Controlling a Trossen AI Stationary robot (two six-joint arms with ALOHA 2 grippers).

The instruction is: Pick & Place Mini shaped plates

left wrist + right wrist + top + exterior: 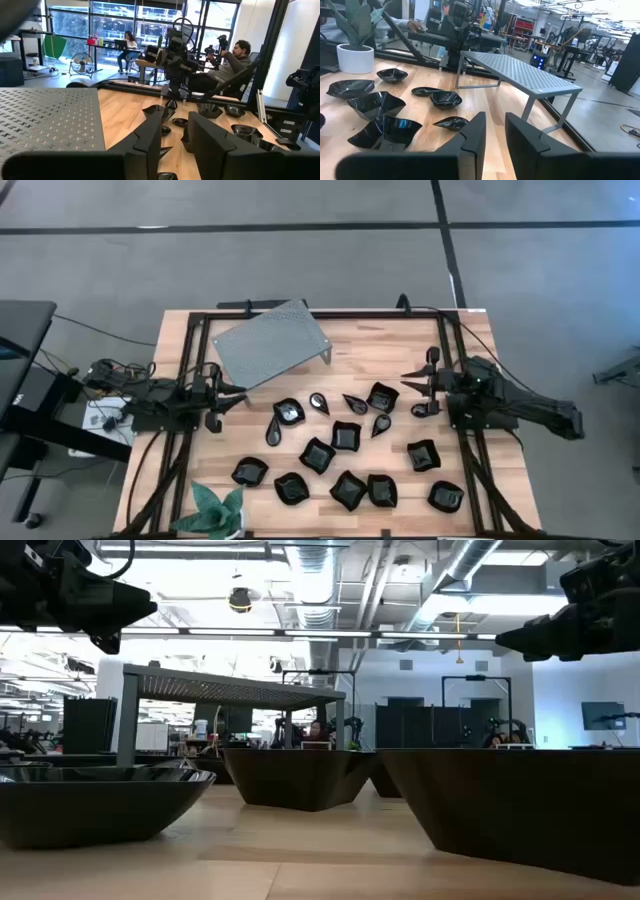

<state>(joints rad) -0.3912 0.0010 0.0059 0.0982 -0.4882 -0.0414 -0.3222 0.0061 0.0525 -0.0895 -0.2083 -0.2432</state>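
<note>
Black glossy plates [346, 436]: about 16 counted from above, spread over the middle and near half of the table [400, 350]. All lie loose on the wood; none is on the stand.

- Far row: 1 squarish plate [382, 396] toward the right, 2 small teardrop plates to its left, 1 roundish plate [288, 412] left of those, 2 teardrop plates [272, 433] just nearer.
- Middle: 2 squarish plates side by side at centre, 1 more [422, 455] to the right.
- Near row: 5 plates, from a roundish one [249, 471] on the left to one [445, 497] at the near right.
- 1 small plate [423, 409] lies just beside the right gripper.

Stand [271, 345]: grey perforated metal, on legs, far left of centre, set at an angle.

Plant [218, 510]: green leaves in a white pot, near left edge.

Left gripper [222, 402]: at the left side of the table, just near of the stand, above the wood. Fingers [150, 135] a little apart, nothing between them.

Right gripper [418, 385]: at the right side, level with the far row. Fingers [472, 137] a little apart, nothing between them.

Background, left wrist view: 1 seated person [235, 60] beyond the table, 1 more [127, 42] at a desk by the windows.
</note>
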